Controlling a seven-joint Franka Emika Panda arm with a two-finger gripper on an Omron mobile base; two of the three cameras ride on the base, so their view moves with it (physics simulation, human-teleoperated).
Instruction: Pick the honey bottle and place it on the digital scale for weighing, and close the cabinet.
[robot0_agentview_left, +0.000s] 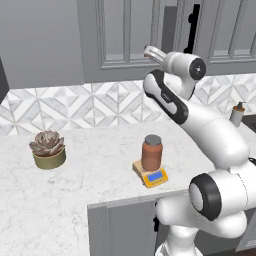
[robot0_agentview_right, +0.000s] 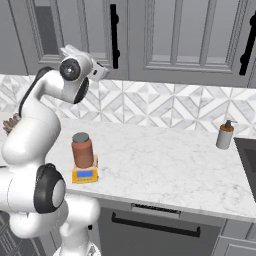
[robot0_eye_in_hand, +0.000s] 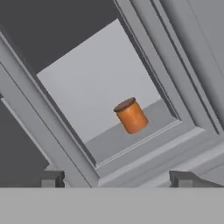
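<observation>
On your marble desk (robot0_agentview_left: 75, 200) the honey bottle (robot0_agentview_left: 152, 153) stands on the digital scale (robot0_agentview_left: 151, 175) (upright); fingers (robot0_eye_in_hand: 51, 178) spread, empty, facing the closed cabinet (robot0_eye_in_hand: 144, 144)

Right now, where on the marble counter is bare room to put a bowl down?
The widest bare patch lies between the yellow-orange digital scale, carrying the reddish-brown honey bottle, and the grey soap dispenser. A smaller one separates the scale from the potted succulent.
</observation>
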